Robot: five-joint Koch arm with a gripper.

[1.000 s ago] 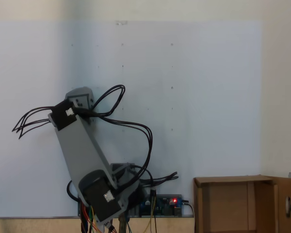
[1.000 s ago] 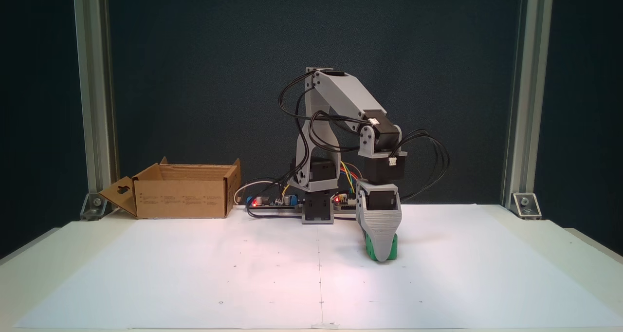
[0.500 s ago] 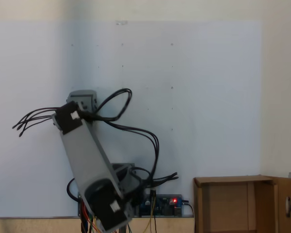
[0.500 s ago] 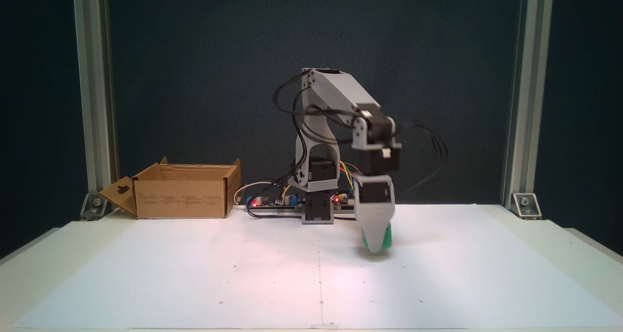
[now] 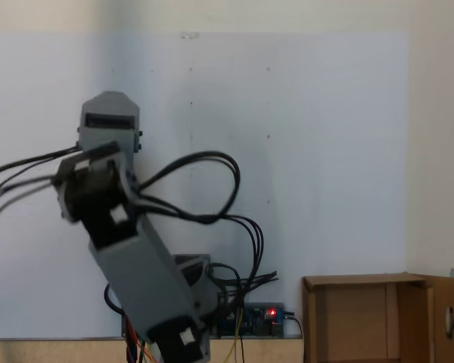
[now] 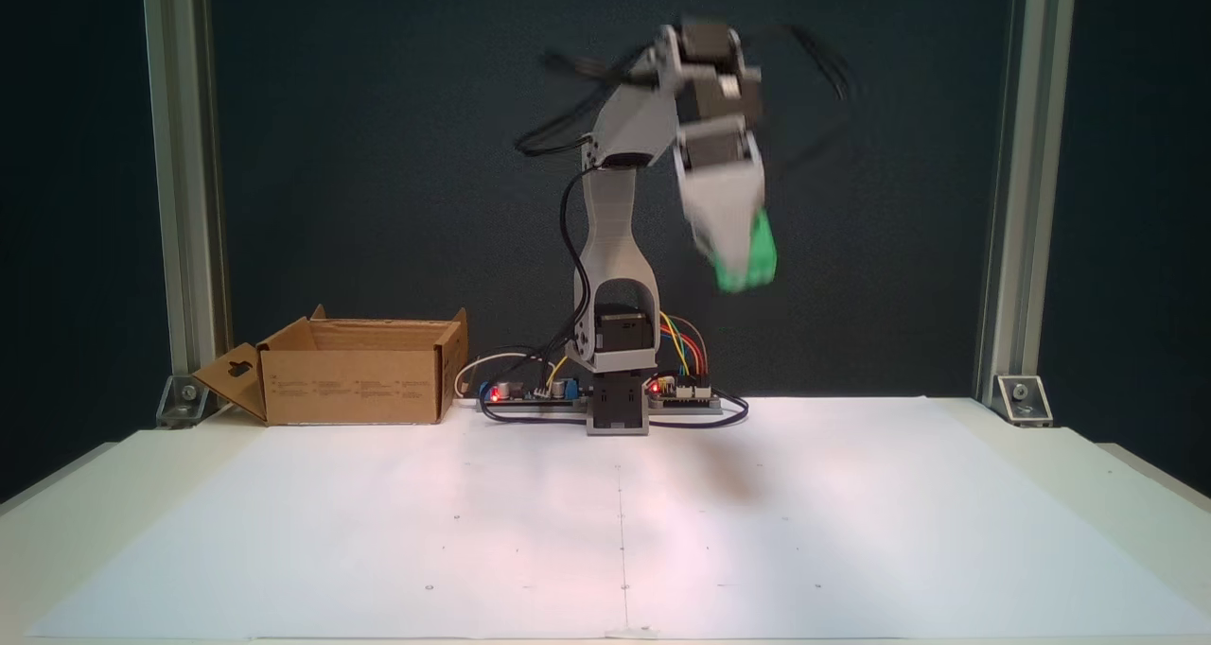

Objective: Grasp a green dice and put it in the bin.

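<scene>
High above the table, the green dice (image 6: 754, 259) hangs in my grey gripper (image 6: 738, 271), which is shut on it; both are blurred by motion. From above, the arm reaches up toward the camera and the gripper's grey back (image 5: 110, 121) hides the dice. The bin, a brown cardboard box (image 6: 355, 371) with upright flaps, stands on the table at the left of the arm's base, far from the gripper. In a fixed view the bin (image 5: 382, 318) sits at the lower right, open side up.
The arm's base (image 6: 618, 409) and circuit boards (image 6: 530, 394) with red lights and loose cables sit at the back edge of the white sheet (image 6: 615, 531). Aluminium posts (image 6: 180, 191) stand at both back corners.
The arm has swung up sharply, lifting the green dice from the white sheet to well above the table. The bin has not moved.
</scene>
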